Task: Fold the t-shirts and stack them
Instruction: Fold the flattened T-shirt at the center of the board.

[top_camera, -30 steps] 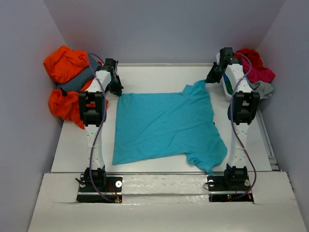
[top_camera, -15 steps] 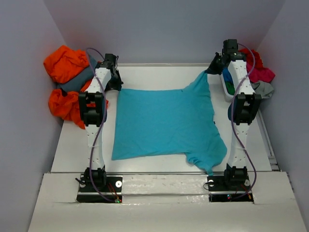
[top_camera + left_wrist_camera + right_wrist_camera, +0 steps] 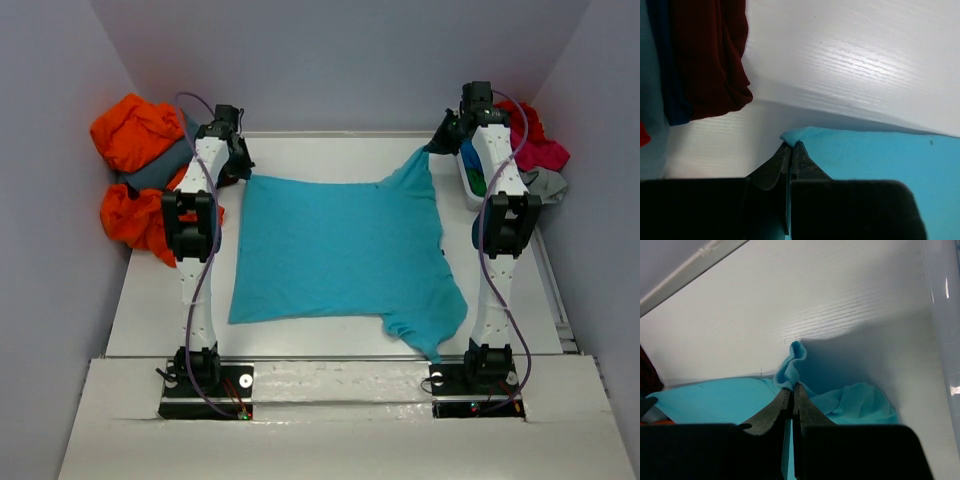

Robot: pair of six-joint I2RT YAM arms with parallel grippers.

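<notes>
While the left fingers (image 3: pixel 771 169) and right fingers (image 3: pixel 771 411) each clamp tight on a thin nip of a far corner of the turquoise t-shirt (image 3: pixel 340 250), spread across the bench (image 3: pixel 330 155), either corner may slip free under tension, dropping the cloth crooked

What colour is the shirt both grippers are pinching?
The shirt is plain turquoise; the top view shows it best.

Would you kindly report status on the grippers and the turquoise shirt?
Left gripper shut on turquoise t-shirt, far-left corner. Right gripper shut on far-right corner, raised. Orange shirts far left, red shirts far right, not in the way.
</notes>
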